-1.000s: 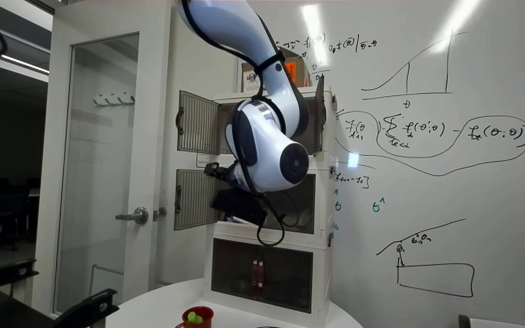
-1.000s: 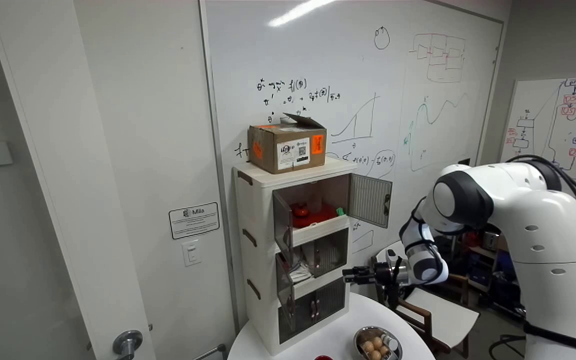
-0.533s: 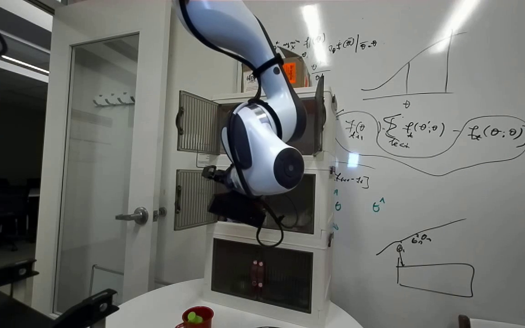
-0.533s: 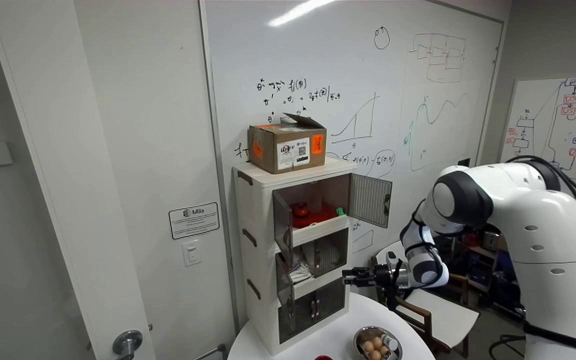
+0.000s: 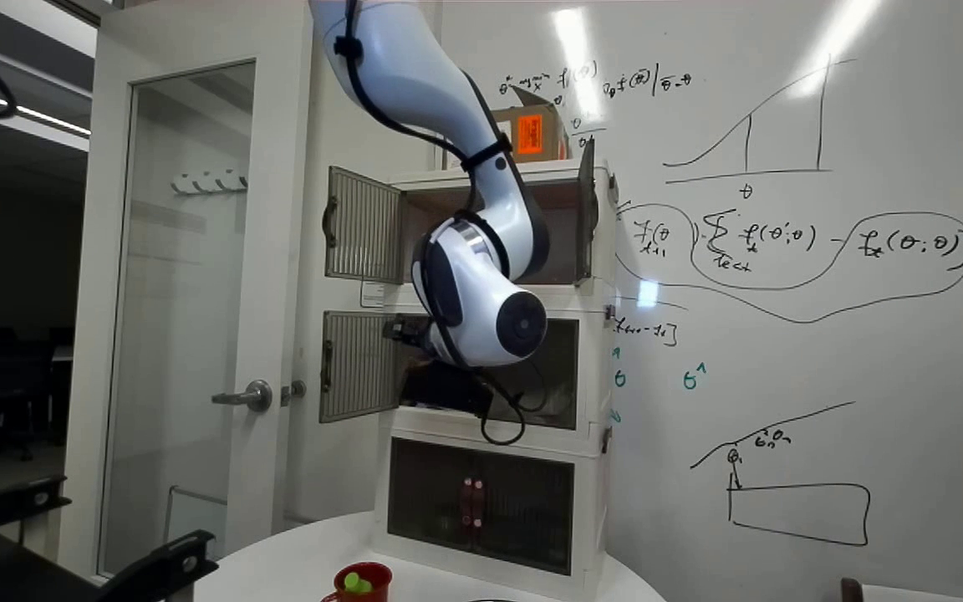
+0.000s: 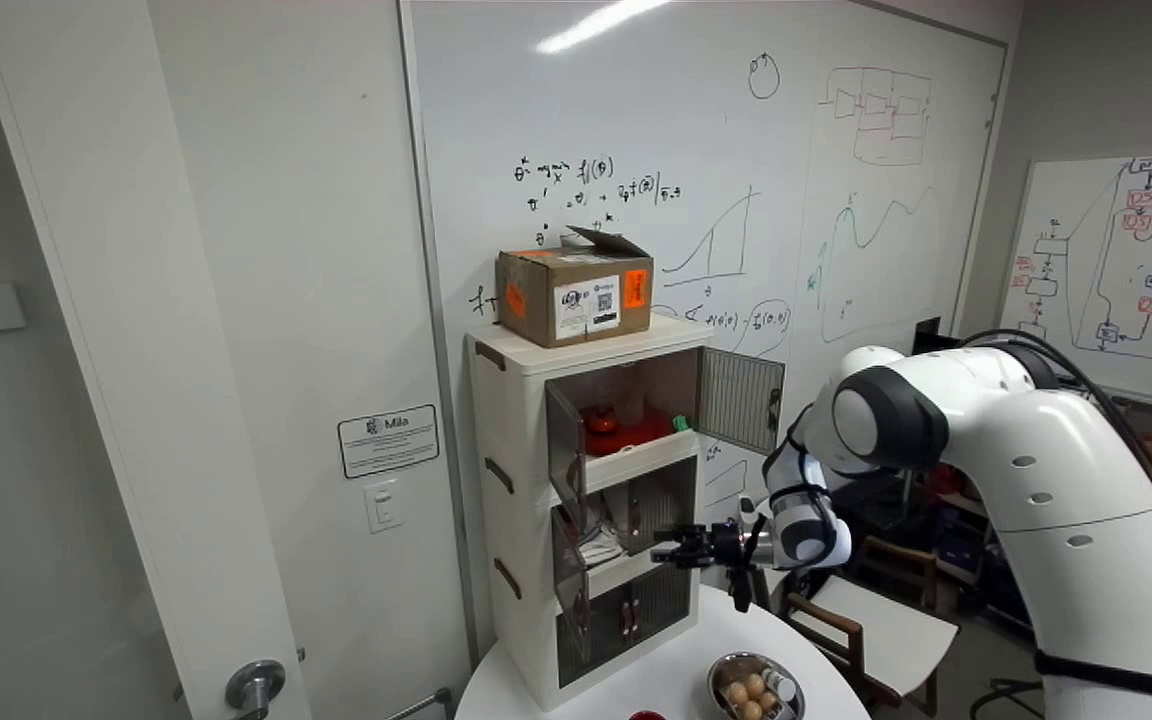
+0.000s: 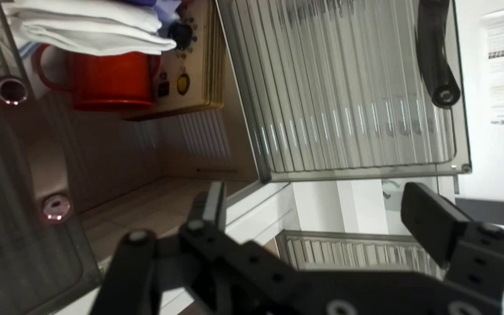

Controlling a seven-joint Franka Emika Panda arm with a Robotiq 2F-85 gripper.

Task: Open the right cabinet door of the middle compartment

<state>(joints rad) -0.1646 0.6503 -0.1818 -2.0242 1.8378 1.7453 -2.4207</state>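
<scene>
The right cabinet door [image 5: 561, 376] is a grey panel, closed on the middle compartment [image 5: 448, 424]; it also shows in an exterior view [image 6: 671, 500]. In the wrist view the right door [image 7: 7, 245] is at the left edge, with its brown handle [image 7: 44, 162] held by two pink screws. My gripper [image 7: 313, 199] is open with nothing between its fingers. It is in front of the middle compartment, apart from the handle, and shows in both exterior views [image 5: 394, 329] [image 6: 664, 548]. The arm hides part of the compartment.
The matching left door [image 7: 344, 87] stands open beside the gripper. Both top doors [image 5: 364, 221] [image 5: 586, 213] are open. A red mug [image 7: 112, 81] and white cloth [image 7: 90, 26] are in the middle compartment. A metal bowl [image 6: 756, 685] stands on the table [image 6: 596, 695].
My arm has advanced toward the cabinet; the gripper now stands closer to the middle compartment. The right door has not visibly moved.
</scene>
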